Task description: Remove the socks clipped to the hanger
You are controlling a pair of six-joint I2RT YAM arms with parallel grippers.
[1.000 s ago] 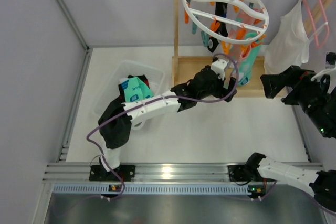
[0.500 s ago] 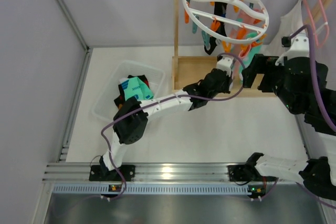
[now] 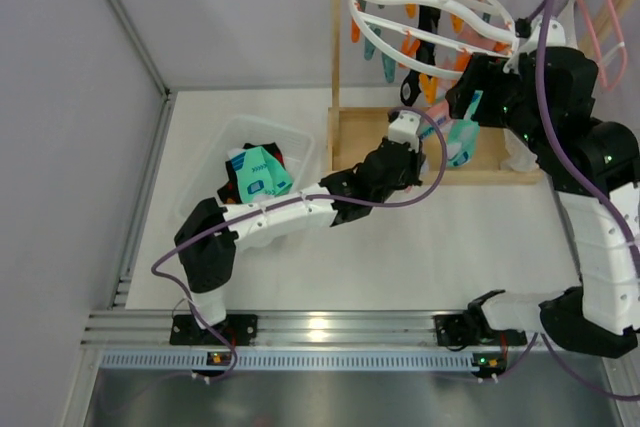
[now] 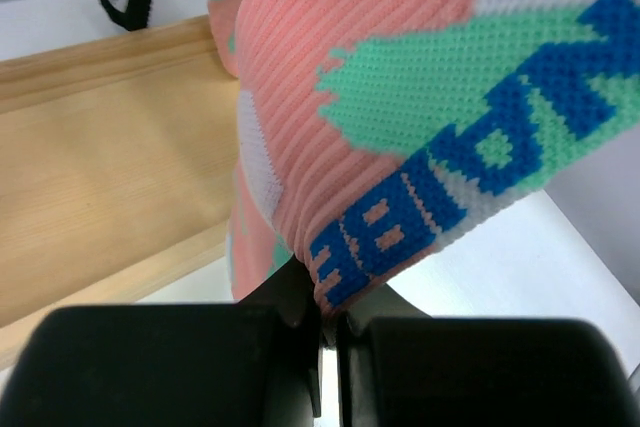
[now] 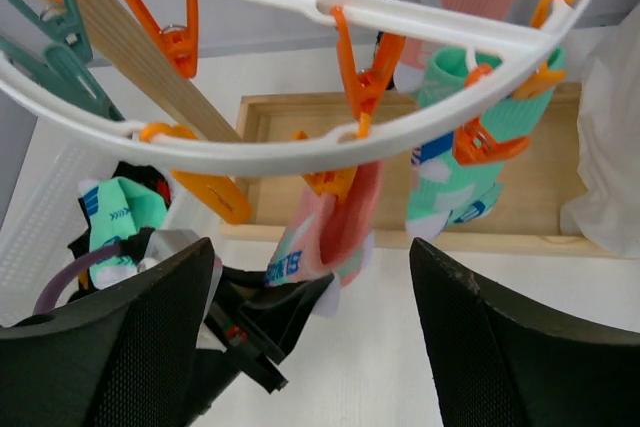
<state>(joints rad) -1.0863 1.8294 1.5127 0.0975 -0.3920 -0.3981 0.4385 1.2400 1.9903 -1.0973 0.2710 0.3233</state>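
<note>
A white tabletop [image 3: 450,247] sits between grey wall panels [image 3: 200,7]. The left gripper [image 4: 325,327] is pinched tight on the lower edge of a pink ribbed sock with teal patches and blue lettering [image 4: 340,97]. That sock hangs from an orange clip [image 5: 325,182] on the round white plastic drying ring [image 5: 300,147], above a pale wooden base tray [image 4: 100,177]. The right gripper [image 3: 468,87], jaws wide apart and holding nothing, hovers just beside the ring's rim. A teal sock [image 5: 455,177] and a black sock [image 3: 425,27] hang from other clips. More socks lie in a clear plastic bin [image 3: 285,130] to the left.
</note>
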